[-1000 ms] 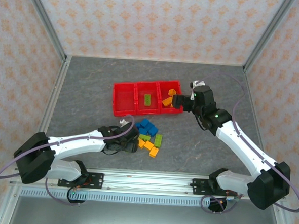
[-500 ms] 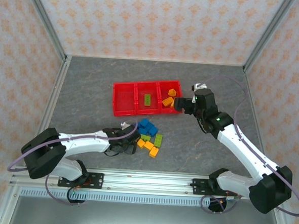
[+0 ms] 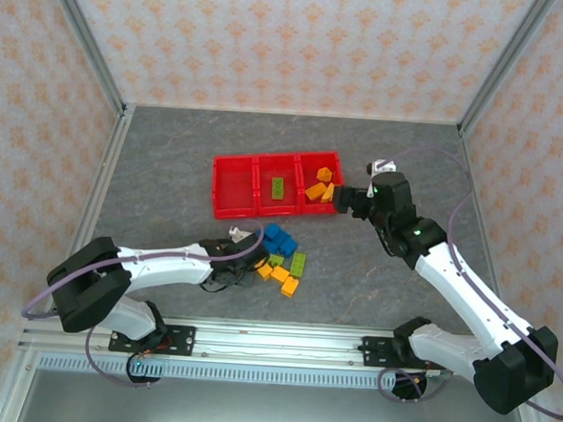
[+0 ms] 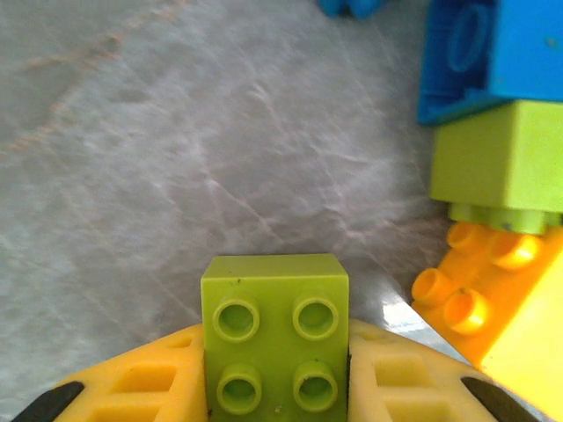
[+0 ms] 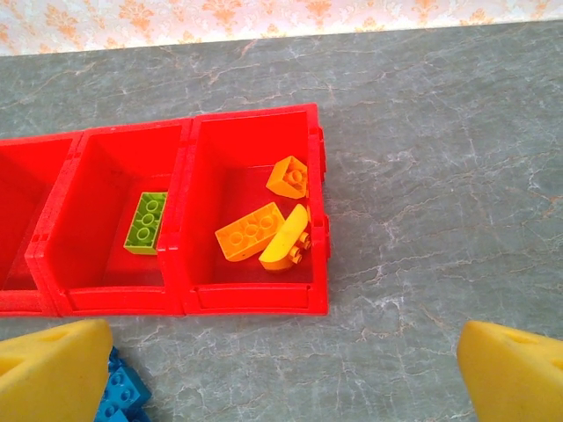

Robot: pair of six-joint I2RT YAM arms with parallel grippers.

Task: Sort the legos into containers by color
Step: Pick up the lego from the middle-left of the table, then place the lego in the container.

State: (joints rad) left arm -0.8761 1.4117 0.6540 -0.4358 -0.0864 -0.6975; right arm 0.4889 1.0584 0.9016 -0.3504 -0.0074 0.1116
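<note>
Containers [image 5: 255, 112]: green lego [image 5: 147, 222] in middle; three orange legos [image 5: 251, 231] rightmost

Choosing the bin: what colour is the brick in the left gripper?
Lime green brick, clearest in the left wrist view.

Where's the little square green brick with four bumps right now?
In the left wrist view, the green brick is pinched in the left gripper, at the left edge of the loose brick pile.
</note>
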